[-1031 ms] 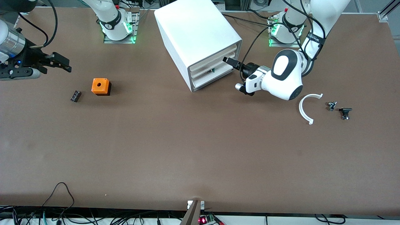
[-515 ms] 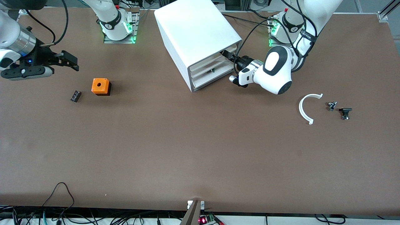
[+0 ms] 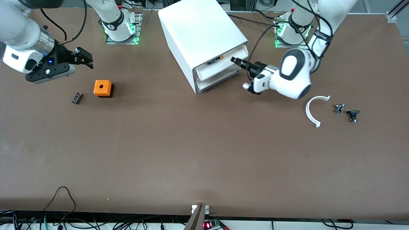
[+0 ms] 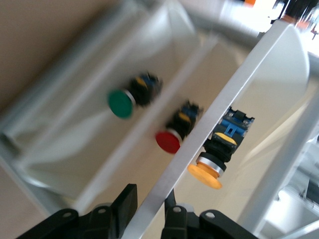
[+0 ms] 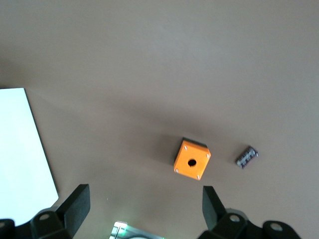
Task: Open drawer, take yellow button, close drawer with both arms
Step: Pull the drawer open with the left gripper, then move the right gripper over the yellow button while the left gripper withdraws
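The white cabinet stands near the arms' bases. Its top drawer is pulled out a little. The orange-capped button shows in the gap. My left gripper is at the drawer's front. In the left wrist view the gripper is shut on the drawer's front rim, one finger on each side. The button lies just inside that rim. My right gripper is open and empty over the table near the right arm's end; its wrist view shows the wide gap.
An orange cube with a hole and a small black part lie under the right gripper's area. A white curved piece and two small black parts lie near the left arm's end. Red-capped and green-capped buttons lie in trays outside the rim.
The left gripper reached the top drawer's front and has drawn it out a little, so the orange button now shows. The right gripper has moved toward the cabinet.
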You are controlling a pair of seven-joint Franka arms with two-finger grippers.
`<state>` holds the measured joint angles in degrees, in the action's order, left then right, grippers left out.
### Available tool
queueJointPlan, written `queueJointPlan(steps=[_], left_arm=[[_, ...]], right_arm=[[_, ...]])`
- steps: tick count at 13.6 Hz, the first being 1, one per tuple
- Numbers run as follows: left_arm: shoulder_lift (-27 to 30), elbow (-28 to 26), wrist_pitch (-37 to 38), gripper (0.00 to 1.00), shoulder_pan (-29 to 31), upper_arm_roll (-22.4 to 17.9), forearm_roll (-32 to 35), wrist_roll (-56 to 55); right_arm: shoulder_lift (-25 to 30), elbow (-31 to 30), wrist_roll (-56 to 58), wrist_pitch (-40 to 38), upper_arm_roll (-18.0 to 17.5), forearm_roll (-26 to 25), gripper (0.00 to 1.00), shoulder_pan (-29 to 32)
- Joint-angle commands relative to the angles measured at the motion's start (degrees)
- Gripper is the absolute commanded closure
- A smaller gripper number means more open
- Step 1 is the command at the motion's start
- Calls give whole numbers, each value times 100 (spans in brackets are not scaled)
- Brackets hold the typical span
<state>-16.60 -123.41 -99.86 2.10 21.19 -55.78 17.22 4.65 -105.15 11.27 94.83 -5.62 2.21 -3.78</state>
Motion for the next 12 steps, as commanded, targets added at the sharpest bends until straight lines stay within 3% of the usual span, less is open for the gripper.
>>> queueJointPlan(steps=[1, 2, 3, 4, 5, 7, 8, 11, 12], left_arm=[[34, 220, -218, 100, 106, -527, 102, -17], [25, 317, -227, 100, 141, -581, 215, -17], [34, 396, -227, 72, 150, -581, 312, -122], [51, 406, -218, 5, 185, -590, 339, -123], [104, 414, -236, 0, 212, -590, 348, -166], [209, 476, -506, 0, 256, -590, 392, -123], [262, 598, -682, 0, 273, -590, 784, -105], [630, 1493, -850, 0, 369, -599, 2987, -158], [805, 1748, -1008, 0, 457, -729, 3316, -158]], right_arm=[[-402, 284, 156, 297, 17, 104, 0, -315], [-534, 319, 165, 455, 17, 96, 0, -455], [-709, 441, 165, 579, 17, 78, 0, -613], [-963, 677, 183, 624, 17, 52, 0, -824], [-1210, 976, 235, 615, 17, 52, 0, -1017], [-1684, 1521, 471, 624, 17, 78, 0, -1456], [-1913, 1819, 699, 624, 17, 87, 0, -1711], [-2397, 2515, 1753, 606, 17, 61, 0, -2467], [-2477, 2578, 1956, 633, 17, 69, 0, -2722]])
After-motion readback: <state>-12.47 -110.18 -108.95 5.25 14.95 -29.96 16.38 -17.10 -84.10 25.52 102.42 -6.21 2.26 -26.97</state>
